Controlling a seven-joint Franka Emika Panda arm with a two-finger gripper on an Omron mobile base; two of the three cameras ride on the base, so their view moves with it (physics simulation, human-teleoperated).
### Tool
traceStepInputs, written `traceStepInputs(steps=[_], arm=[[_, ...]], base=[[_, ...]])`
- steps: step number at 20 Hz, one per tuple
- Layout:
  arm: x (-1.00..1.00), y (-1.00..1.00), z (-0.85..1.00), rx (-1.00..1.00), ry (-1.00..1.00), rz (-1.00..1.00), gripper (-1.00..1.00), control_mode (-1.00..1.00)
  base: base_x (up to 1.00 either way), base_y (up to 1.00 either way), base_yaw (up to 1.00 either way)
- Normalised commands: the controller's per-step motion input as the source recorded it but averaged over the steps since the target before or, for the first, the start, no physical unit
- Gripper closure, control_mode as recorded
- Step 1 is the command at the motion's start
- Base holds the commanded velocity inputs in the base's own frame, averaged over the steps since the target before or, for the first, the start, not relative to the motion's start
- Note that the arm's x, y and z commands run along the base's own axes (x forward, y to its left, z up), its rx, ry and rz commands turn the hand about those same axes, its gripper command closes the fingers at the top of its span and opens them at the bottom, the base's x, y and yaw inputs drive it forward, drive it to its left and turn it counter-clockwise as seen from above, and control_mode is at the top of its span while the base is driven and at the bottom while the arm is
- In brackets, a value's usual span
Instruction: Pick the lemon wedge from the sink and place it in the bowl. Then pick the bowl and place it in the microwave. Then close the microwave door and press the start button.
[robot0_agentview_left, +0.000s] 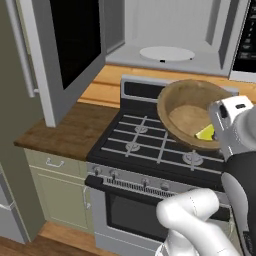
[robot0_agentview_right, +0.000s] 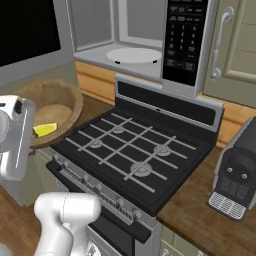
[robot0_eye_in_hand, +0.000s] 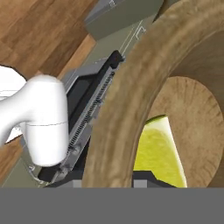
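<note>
The tool (robot0_agentview_left: 218, 131) is clenched on the near rim of the wide light-brown wooden bowl (robot0_agentview_left: 186, 112), held tilted above the black stove (robot0_agentview_left: 150, 142). The small yellow lemon wedge (robot0_agentview_left: 205, 132) lies inside at its low side, below the open silver-grey microwave (robot0_agentview_left: 165, 35).

bowl (robot0_eye_in_hand: 127, 109): wooden, seen close up, its thick rim arcing from bottom centre to top right
lemon wedge (robot0_eye_in_hand: 159, 151): yellow, lying inside the bowl against its wall
stove front (robot0_eye_in_hand: 94, 98): dark, beyond the rim
floor (robot0_eye_in_hand: 39, 35): brown wood
</note>
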Motion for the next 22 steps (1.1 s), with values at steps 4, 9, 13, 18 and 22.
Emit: traceStepInputs(steps=[4, 9, 13, 18, 22], arm=[[0.46, 0.08, 0.60, 0.00, -0.03, -0.24, 1.00, -1.00], [0.70, 0.00, 0.51, 0.01, -0.02, -0.30, 1.00, -1.00], [0.79, -0.01, 0.29, 0.07, 0.00, -0.01, 1.00, -1.00], [0.88, -0.04, 0.18, 0.11, -0.11, 0.00, 1.00, -1.00], [0.91, -0.09, 0.18, 0.07, -0.05, 0.00, 1.00, -1.00]], base=[[0.00, 0.00, 0.00], [0.00, 0.00, 0.00], [0.00, 0.00, 0.00], [0.00, 0.00, 0.00], [0.00, 0.00, 0.00]])
